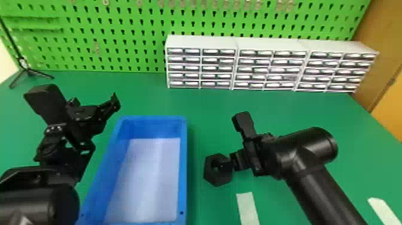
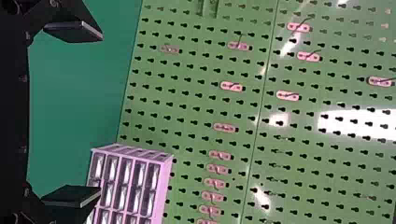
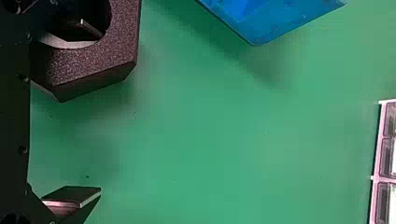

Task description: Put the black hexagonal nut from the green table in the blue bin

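Workshop with green pegboard [image 1: 119,39]

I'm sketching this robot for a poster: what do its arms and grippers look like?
All black. The right arm has a smooth round tube meeting a thick cylinder; the left arm, a similar cylinder and angular brackets with small pale dots. The left gripper and right gripper each have two flat fingers on a straight base.

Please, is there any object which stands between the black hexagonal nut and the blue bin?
Nothing visible stands between the black hexagonal nut and the blue bin, only green table. The bin's own side wall would probably have to be cleared. One finger of the right gripper is in the nut's hole.
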Robot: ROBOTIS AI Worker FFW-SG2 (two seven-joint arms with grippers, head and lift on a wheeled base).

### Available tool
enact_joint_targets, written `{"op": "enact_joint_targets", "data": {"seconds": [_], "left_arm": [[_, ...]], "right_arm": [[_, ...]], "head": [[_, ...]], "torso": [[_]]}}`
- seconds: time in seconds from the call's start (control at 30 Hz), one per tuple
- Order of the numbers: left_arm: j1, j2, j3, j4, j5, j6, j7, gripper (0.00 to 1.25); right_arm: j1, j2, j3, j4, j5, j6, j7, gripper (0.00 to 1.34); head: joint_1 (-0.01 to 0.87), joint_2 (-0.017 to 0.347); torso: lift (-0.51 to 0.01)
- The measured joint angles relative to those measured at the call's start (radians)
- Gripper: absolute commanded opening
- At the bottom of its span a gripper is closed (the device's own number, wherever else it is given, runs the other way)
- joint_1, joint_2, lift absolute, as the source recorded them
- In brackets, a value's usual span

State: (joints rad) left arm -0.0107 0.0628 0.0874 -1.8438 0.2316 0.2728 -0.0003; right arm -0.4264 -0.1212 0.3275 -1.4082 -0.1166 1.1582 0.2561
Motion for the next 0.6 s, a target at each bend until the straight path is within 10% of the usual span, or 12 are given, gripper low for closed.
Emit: {"op": "enact_joint_targets", "data": {"seconds": [0.6], "left_arm": [[0.0,0.0,0.0,0.0,0.0,0.0,0.0,1.12]], "right_arm": [[-0.001,0.002,0.0,-0.001,0.0,0.0,0.002,0.62]], "head": [[0.692,0.008]], "torso": [[-0.097]]}}
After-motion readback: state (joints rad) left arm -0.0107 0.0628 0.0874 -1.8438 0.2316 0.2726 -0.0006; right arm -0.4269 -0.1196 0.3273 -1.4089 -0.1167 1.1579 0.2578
